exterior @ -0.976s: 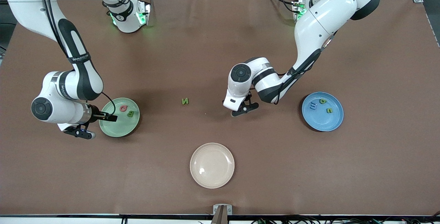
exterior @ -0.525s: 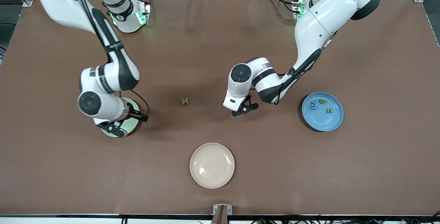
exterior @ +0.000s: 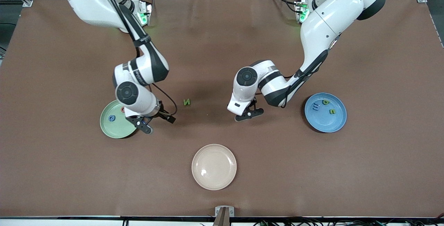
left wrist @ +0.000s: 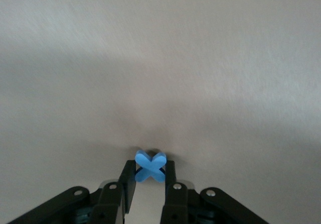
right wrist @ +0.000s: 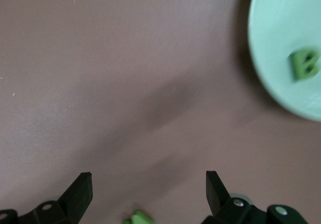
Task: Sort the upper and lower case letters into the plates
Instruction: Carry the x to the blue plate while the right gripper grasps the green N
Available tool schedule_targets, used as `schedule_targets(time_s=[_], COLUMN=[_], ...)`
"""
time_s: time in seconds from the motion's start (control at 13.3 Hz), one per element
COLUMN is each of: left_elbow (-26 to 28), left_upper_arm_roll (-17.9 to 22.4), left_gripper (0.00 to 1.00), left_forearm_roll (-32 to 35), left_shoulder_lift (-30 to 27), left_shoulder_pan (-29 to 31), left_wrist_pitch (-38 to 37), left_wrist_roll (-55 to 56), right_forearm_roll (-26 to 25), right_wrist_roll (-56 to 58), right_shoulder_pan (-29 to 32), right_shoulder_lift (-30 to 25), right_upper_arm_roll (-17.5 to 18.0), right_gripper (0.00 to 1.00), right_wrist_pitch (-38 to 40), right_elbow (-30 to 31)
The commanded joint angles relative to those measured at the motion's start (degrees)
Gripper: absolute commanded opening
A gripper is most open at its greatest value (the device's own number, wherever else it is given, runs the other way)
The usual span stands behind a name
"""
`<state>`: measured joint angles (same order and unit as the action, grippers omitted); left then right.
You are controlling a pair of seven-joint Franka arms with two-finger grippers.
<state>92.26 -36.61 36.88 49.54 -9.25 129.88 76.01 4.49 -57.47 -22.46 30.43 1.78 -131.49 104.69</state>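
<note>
A cream plate (exterior: 214,166) sits empty, nearest the camera, as two robot arms sort letters on a brown bench (exterior: 381,170). Farther up, the left gripper (left wrist: 148,176) has its jaws closed on a small blue X (left wrist: 150,166), low over bare bench between the green N (exterior: 187,102) and the blue plate (exterior: 325,123); pinched only at its edge, the X may twist or slip free on the way to a plate. The right gripper (exterior: 158,120), its jaws spread wide and holding nothing, hangs between the mint plate (exterior: 110,130) and the N; the N lies off the centre of its gap, so a straight drop may nudge it aside. The mint plate already carries a green B (right wrist: 304,65); the blue plate lies toward the left arm's end.
</note>
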Motion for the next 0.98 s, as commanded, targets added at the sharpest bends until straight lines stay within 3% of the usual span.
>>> schedule_targets(time_s=[0.0, 0.23, 0.6, 0.9], left_elbow=[1.0, 4.7, 15.4, 21.4], left_upper_arm_roll=[-1.1, -6.6, -21.2, -23.5], left_gripper=[0.01, 0.01, 0.0, 0.0], left_forearm_roll=[0.0, 0.0, 0.4, 3.2], left_shoulder_lift=[-4.8, -7.3, -10.9, -12.4], left_shoulder_pan=[2.8, 12.5, 38.4, 50.5], left_wrist_pitch=[-4.8, -6.4, -11.9, -11.9], left_wrist_roll=[-5.3, -10.9, -27.4, -38.3], right_forearm_roll=[-0.2, -1.1, -1.0, -1.0], right_wrist_roll=[-3.9, 9.8, 25.1, 26.0], right_shoulder_pan=[-2.1, -5.0, -8.0, -9.8], right_shoulder_lift=[0.1, 0.0, 0.1, 0.1], right_upper_arm_roll=[-0.5, -0.4, -0.2, -0.2], right_gripper=[1.0, 1.0, 1.0, 1.0], right_wrist_pitch=[-3.6, -6.5, -19.7, -19.6], right_elbow=[3.5, 6.2, 13.6, 14.0])
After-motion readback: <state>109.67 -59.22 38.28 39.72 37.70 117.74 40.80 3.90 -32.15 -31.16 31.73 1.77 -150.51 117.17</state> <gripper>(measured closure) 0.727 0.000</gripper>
